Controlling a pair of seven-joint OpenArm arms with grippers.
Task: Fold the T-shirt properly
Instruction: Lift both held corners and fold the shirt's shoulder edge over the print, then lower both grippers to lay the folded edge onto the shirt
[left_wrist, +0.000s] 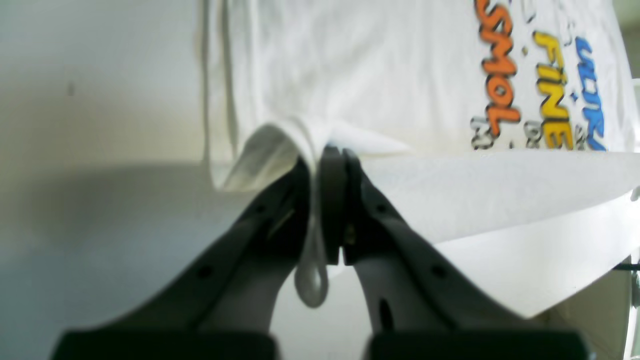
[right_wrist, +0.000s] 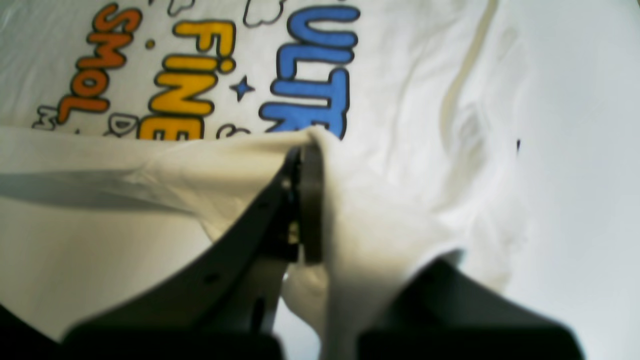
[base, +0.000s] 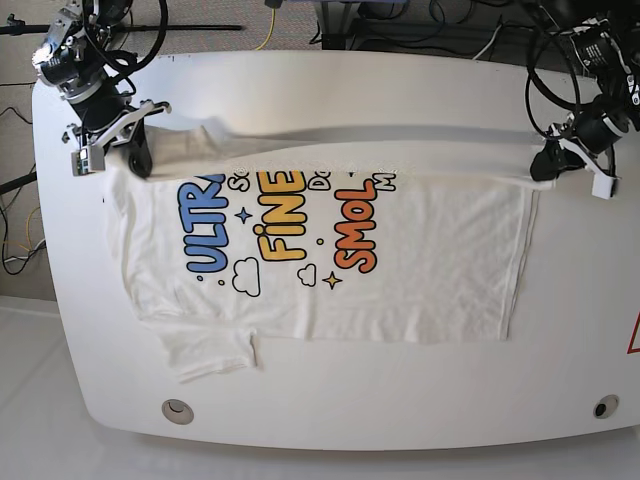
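Tabletop (base: 330, 85), white and rounded, with the shirt (base: 420, 260) spread print-up across its middle, one sleeve trailing toward the near left corner. I hold the shirt's far edge lifted in a long band from side to side. My right fingers (base: 135, 160), at the scene's far left, are clenched on cloth by the blue lettering; my left fingers (base: 545, 165), at the far right, are clenched on the hem corner, a small loop of fabric hanging between them. The step, as I judge it, is bringing this far edge toward the near side to fold the shirt lengthwise. To do it well I should move both hands evenly, keep the band taut, and lay it straight before letting go.
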